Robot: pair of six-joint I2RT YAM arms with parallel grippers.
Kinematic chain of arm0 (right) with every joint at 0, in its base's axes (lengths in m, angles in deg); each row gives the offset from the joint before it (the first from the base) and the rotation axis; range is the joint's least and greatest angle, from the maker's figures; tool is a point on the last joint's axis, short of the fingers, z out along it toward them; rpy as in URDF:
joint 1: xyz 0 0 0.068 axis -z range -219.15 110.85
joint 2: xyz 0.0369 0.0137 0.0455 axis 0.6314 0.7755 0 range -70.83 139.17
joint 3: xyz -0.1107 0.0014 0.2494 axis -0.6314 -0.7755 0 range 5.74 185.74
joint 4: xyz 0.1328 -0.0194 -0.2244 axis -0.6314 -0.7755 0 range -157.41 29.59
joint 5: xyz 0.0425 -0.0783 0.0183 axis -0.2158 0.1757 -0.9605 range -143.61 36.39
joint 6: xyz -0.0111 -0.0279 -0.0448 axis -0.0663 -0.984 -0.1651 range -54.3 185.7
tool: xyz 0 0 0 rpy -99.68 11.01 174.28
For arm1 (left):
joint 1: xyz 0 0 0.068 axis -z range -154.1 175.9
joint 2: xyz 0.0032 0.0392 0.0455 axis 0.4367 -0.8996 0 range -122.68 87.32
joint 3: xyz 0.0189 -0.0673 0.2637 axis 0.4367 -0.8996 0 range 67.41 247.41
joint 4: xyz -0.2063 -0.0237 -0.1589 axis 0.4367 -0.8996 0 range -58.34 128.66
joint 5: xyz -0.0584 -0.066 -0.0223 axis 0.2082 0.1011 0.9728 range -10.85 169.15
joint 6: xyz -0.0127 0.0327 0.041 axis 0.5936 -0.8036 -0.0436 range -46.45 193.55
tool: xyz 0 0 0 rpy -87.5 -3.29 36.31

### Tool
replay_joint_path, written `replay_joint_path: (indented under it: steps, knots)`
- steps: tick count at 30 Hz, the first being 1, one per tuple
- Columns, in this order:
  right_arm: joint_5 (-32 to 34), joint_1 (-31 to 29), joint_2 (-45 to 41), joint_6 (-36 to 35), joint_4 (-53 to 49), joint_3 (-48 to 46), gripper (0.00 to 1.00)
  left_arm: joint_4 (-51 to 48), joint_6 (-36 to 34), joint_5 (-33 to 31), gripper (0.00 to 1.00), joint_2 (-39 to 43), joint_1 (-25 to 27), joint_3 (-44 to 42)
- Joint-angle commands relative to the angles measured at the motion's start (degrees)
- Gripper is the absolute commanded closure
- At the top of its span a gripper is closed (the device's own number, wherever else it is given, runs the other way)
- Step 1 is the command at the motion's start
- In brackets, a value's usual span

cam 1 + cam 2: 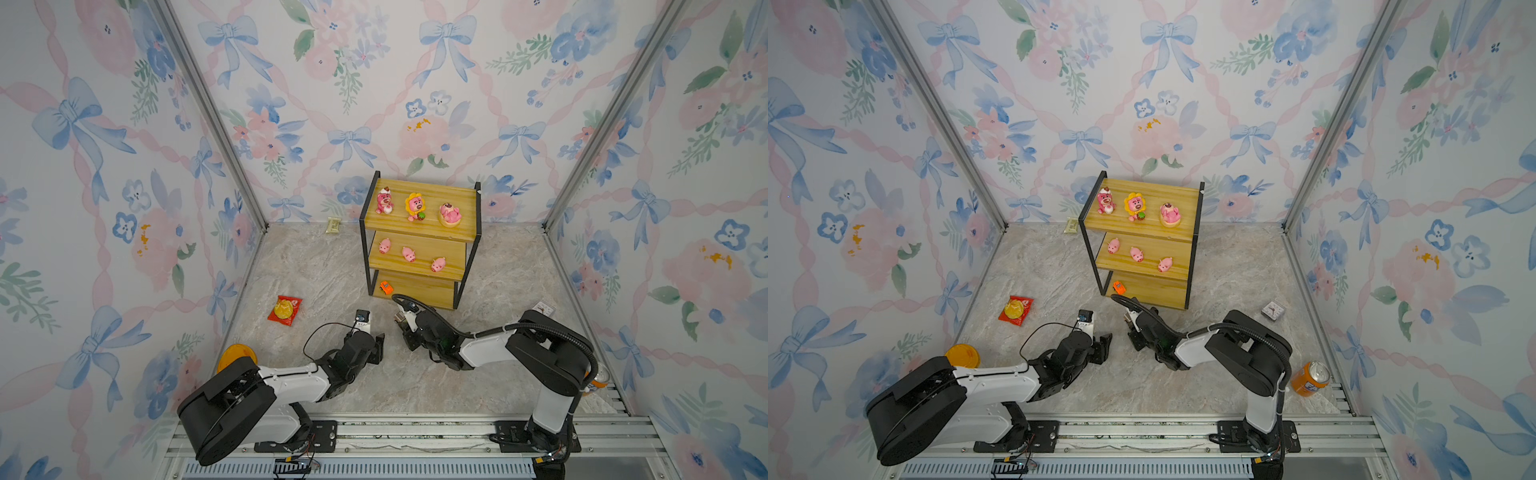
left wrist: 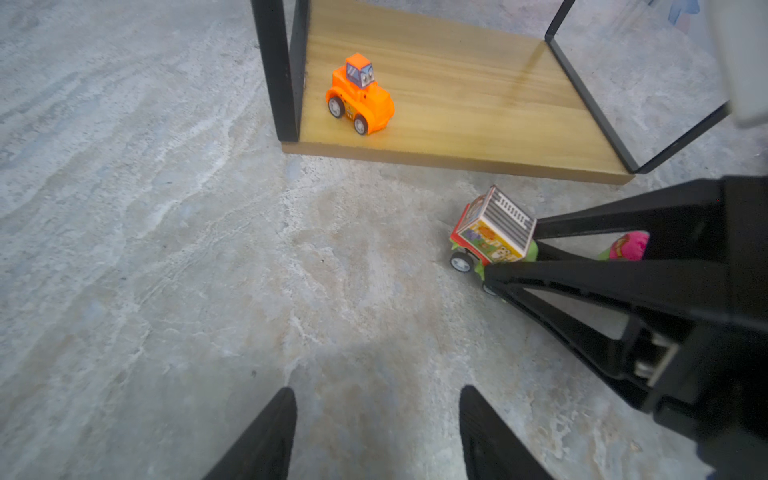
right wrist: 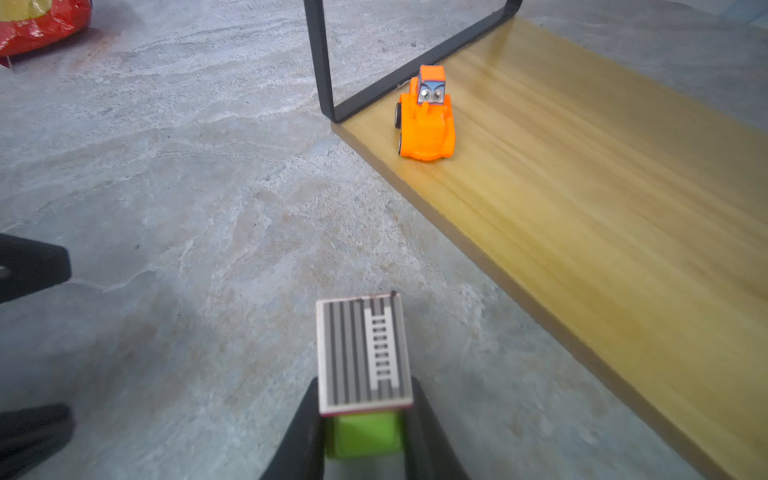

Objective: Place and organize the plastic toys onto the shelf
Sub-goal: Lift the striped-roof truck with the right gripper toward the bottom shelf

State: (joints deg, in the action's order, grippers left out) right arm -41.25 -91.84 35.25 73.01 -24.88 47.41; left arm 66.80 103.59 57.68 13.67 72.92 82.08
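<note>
While the right claw (image 3: 363, 401) is clenched on the small toy truck with a green body and a grey striped box roof (image 3: 361, 349), it grips only the truck's near end. Most of the truck sticks out past the fingertips. To my eye that is a shallow hold, and a quick swing could make the truck pivot or slip free.

The truck sits between the claw's two black fingers, low on the grey marbled table (image 1: 316, 270), just in front of the three-tier shelf of yellow boards in a thin black frame (image 1: 415, 266). I cannot tell whether its wheels touch the table.

The bottom board (image 3: 582, 208) lies just beyond it, with little headroom under the middle tier. A high approach could knock the box roof or the claw against the board above. Veering left could hit the black corner post or push the small orange plastic car (image 3: 426, 120) parked at the board's left end. Because the truck has wheels, it may also roll off the edge if it is let go on a tilt.

The left claw (image 2: 378, 399) hangs released and empty over bare table to the left, close enough to crowd the right arm. Three pink bear figurines (image 1: 415, 206) fill the top board and three small pink pigs (image 1: 409, 254) the middle one.
</note>
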Motion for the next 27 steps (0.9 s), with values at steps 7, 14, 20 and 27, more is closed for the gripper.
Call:
replay_joint_path:
  steps: [7,14,20,27]
  knots:
    - [3.8,-1.0,1.8,2.1,0.2,2.2,0.71,-0.6,-1.0,-0.7,0.37,0.7,-0.6,-1.2]
    - [4.2,-1.0,2.4,2.9,0.7,1.1,0.58,-0.6,-0.9,-0.8,0.36,1.2,-0.7,-1.5]
    - [4.0,-1.0,2.3,2.4,2.9,-0.7,0.53,-0.6,-0.7,-0.8,0.37,1.4,-0.7,-1.7]
    - [-0.9,0.4,3.0,0.2,7.7,-3.4,0.56,-0.6,-0.5,-0.7,0.37,0.6,-0.8,-1.5]
